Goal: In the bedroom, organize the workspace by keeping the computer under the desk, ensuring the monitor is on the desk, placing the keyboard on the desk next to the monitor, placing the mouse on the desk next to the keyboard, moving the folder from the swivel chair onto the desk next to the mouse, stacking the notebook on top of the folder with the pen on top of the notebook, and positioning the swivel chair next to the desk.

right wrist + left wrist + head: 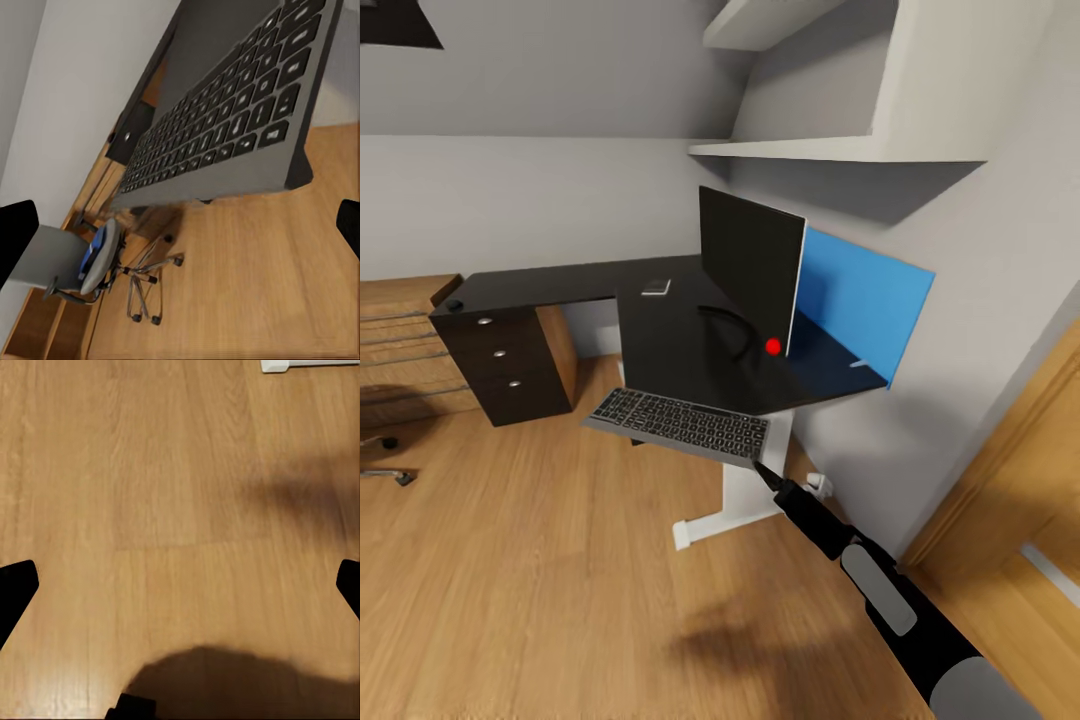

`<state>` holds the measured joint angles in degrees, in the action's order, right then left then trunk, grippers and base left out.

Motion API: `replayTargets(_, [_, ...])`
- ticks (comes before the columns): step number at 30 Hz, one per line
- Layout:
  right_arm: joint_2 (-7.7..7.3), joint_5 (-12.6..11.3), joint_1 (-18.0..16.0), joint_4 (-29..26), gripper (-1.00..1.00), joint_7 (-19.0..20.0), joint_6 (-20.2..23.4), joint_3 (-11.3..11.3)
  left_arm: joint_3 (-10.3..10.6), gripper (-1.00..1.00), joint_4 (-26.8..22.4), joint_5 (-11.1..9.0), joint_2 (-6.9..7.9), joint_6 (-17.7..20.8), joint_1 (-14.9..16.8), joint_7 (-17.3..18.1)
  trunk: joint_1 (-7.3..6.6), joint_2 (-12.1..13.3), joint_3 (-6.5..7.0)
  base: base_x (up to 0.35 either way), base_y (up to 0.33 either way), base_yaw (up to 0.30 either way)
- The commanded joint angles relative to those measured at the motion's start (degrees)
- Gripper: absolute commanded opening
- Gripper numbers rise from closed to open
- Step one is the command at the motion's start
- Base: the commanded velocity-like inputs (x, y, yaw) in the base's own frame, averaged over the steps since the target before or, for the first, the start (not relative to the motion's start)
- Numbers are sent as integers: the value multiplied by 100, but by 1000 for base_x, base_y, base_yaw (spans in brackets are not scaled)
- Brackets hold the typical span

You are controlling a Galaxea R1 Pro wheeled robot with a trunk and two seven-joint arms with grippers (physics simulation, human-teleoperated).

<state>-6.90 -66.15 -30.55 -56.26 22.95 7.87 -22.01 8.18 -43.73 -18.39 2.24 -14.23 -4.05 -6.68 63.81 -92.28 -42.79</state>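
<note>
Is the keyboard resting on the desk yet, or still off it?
Resting on it. The keyboard rests on the desk edge, partly above the floor, at the right gripper.

Right gripper [760,466] tip disappearing under keyboard [678,422], grip unclear. Left gripper fingertips [16,589] getting cut by wrist-view edges. Swivel chair [385,460] running off head-view edge. Small item [655,287] on desk [560,282] staying too small to identify.
</note>
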Motion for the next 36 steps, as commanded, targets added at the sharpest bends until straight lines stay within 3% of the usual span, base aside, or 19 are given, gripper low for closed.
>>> replayTargets(1, [-5, -60, -3, 1, 100, 8, 23, -8, 43, 100, -8, -42, 9, -19, 0, -53, -3, -2, -4, -234, 0, 0])
replayTargets(11, [4, -44, -4, 264, 100, -38, -18, -15, 23, 100, -58, -42, 19, -41, 0, -56, -3, -2, -4, -211, 0, 0])
replayTargets(16, [-4, 279, -4, 921, 100, -312, -565, -27, 14, 100, -207, -39, 19, -239, 0, -68, -113, 198, 86, -11, 0, 0])
replayTargets(21, [26, 861, -4, 1642, 100, -392, -944, -26, 16, 100, -234, -35, 14, -267, 0, -70, -222, 399, 176, -2, 0, 0])
replayTargets(24, [149, 1232, 1, 2258, 100, -400, -1276, -19, 17, 100, -240, -34, 12, -256, 0, -70, -288, 519, 230, 0, 0, 0])
replayTargets(27, [505, 1905, 4, 3871, 100, -409, -2112, -29, 15, 100, -246, -33, 9, -256, 0, -70, -354, 639, 284, 0, 0, 0])
replayTargets(28, [557, 2019, 4, 4098, 100, -410, -2270, -30, 15, 100, -247, -35, 8, -256, 0, -70, -376, 679, 302, 0, 0, 0])
replayTargets(31, [777, 2755, 7, 5312, 100, -425, -3330, -5, 12, 100, -248, -40, 5, -256, 0, -70, -442, 800, 356, 0, 0, 0])
replayTargets(35, [797, 2901, 19, 5630, 100, -477, -3575, 13, 5, 100, -250, -41, 9, -256, 0, -76, -530, 960, 427, 0, 0, 0])
replayTargets(36, [796, 2925, 25, 5688, 100, -637, -3610, 18, 2, 100, -247, -45, 11, -256, 0, -78, -552, 1000, 445, 0, 0, 0])
